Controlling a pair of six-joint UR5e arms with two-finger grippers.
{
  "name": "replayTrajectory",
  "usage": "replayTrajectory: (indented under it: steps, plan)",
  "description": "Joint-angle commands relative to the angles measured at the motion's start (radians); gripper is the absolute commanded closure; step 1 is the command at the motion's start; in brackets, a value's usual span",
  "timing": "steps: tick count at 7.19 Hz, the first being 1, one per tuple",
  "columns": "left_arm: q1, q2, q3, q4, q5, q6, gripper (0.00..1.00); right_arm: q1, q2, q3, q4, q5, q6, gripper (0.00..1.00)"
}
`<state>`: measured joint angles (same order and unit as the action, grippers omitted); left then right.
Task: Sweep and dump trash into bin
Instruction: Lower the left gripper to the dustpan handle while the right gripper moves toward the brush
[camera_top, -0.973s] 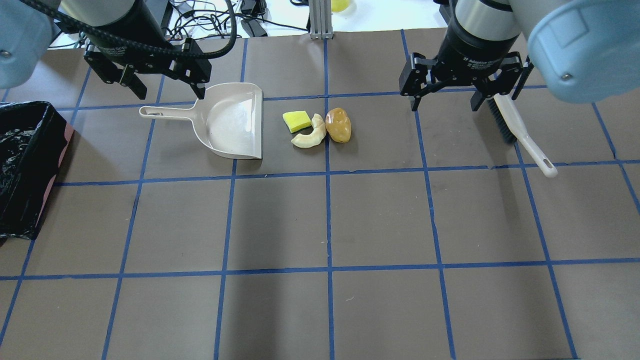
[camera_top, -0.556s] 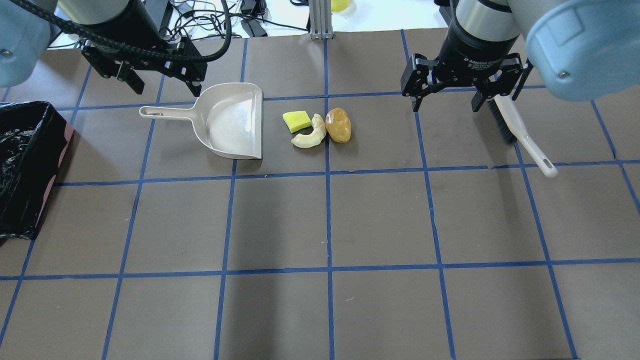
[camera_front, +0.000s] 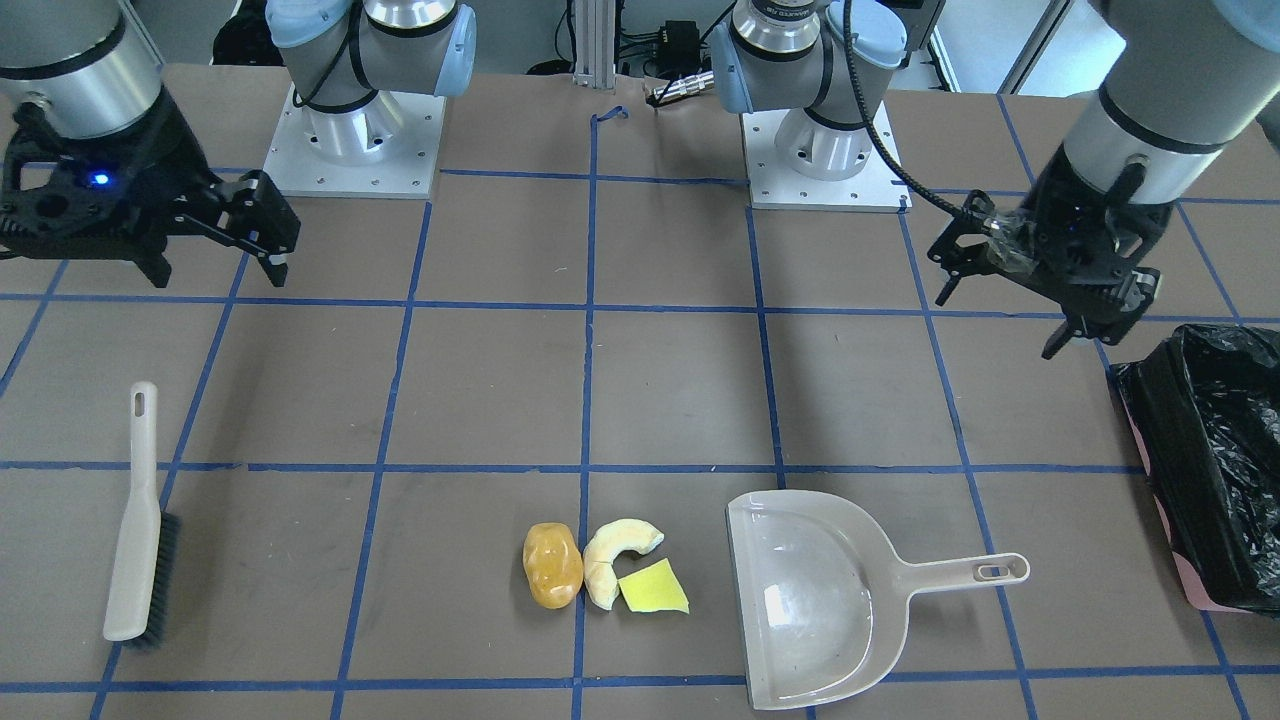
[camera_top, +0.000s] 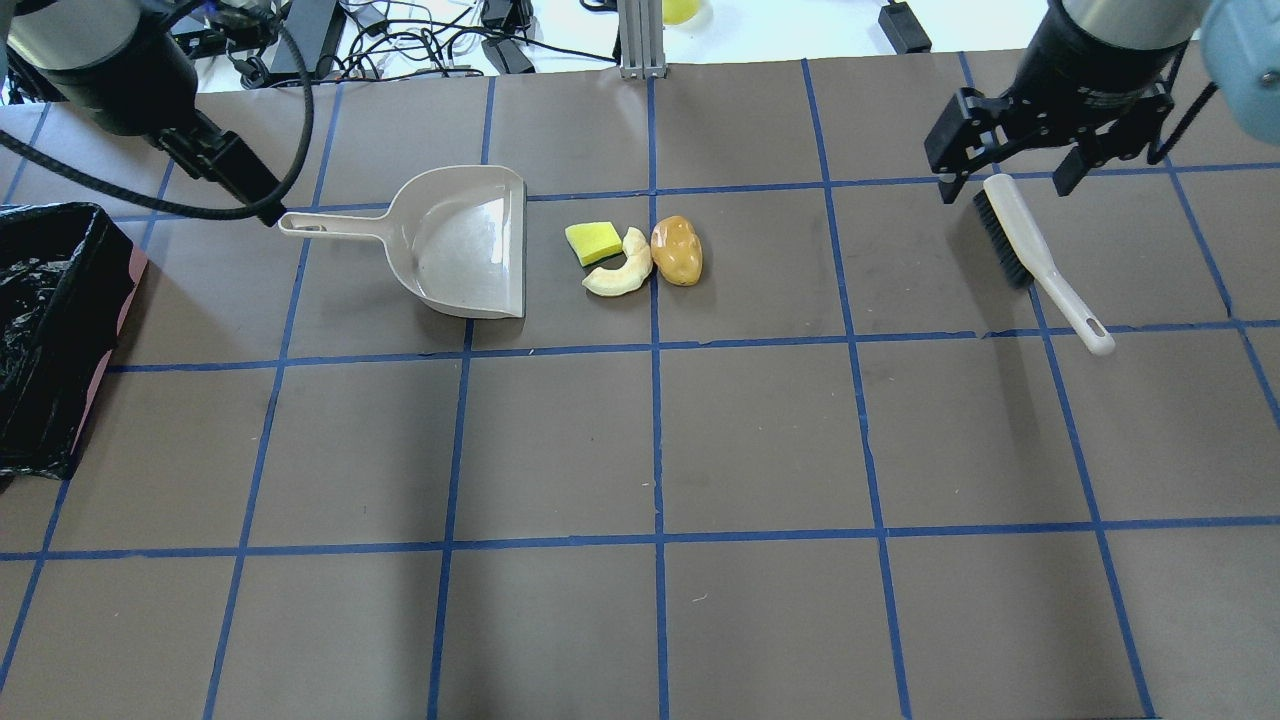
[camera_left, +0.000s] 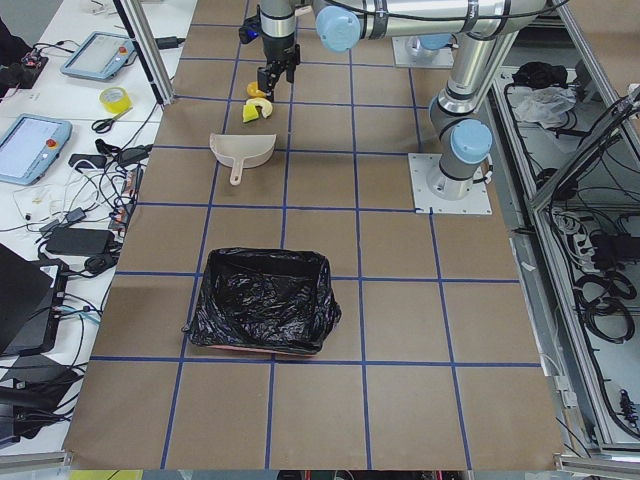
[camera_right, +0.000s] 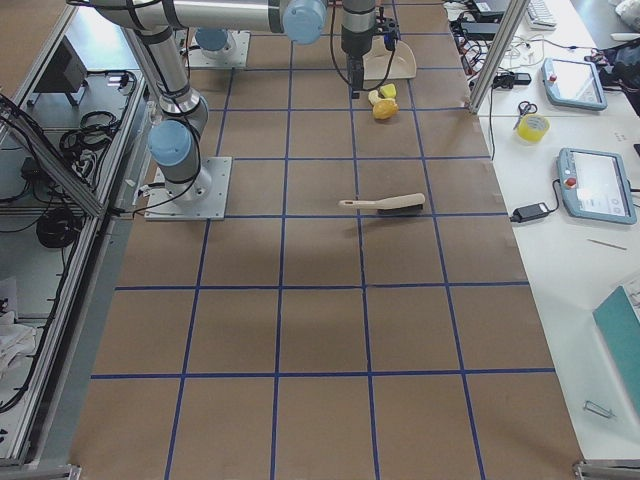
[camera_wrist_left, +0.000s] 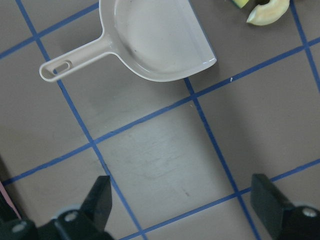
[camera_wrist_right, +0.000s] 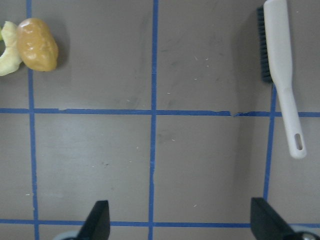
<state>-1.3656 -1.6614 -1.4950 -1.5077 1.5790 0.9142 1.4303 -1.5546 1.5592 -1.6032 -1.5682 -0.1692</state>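
both grippers are hovering above the table. the left gripper (camera_front: 996, 322) is gaping wide and carrying nothing, up near the handle end of the dustpan (camera_top: 465, 245). the right gripper (camera_front: 218, 272) is spreading wide too, empty, over the bristle end of the brush (camera_top: 1030, 250). the amber lump (camera_top: 677, 250), pale crescent (camera_top: 620, 270) and yellow wedge (camera_top: 593, 242) are lying huddled together just beside the dustpan's mouth, well apart from the bin (camera_top: 40, 300) at the robot's left.

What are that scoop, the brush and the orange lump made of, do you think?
The dustpan looks like beige moulded plastic, smooth and slightly glossy: light glares off its floor. The brush seems the same plastic, with dark bristles along one side. The amber lump is shiny, perhaps plastic or wax; I cannot tell.
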Motion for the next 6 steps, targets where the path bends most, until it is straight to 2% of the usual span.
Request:
replayTrajectory:
  steps: [1, 2, 3, 4, 5, 6]
  plan:
    - [0.059, -0.075, -0.004, 0.155, 0.016, 0.442, 0.0, -0.163, 0.004, 0.08, -0.08, -0.018, -0.25, 0.0]
    - [0.059, -0.14, 0.01, 0.238, 0.015, 0.56, 0.0, -0.215, 0.007, 0.141, -0.166, -0.022, -0.359, 0.0]
    - [0.057, -0.205, 0.021, 0.257, 0.018, 0.736, 0.0, -0.256, 0.008, 0.197, -0.228, -0.021, -0.395, 0.0]
    - [0.057, -0.243, 0.027, 0.259, 0.018, 0.812, 0.0, -0.277, 0.04, 0.226, -0.281, -0.021, -0.43, 0.0]
    - [0.053, -0.285, 0.044, 0.253, 0.022, 0.854, 0.05, -0.286, 0.094, 0.226, -0.323, -0.024, -0.434, 0.0]
    - [0.046, -0.338, 0.064, 0.239, 0.071, 0.856, 0.07, -0.295, 0.138, 0.226, -0.348, -0.024, -0.432, 0.0]
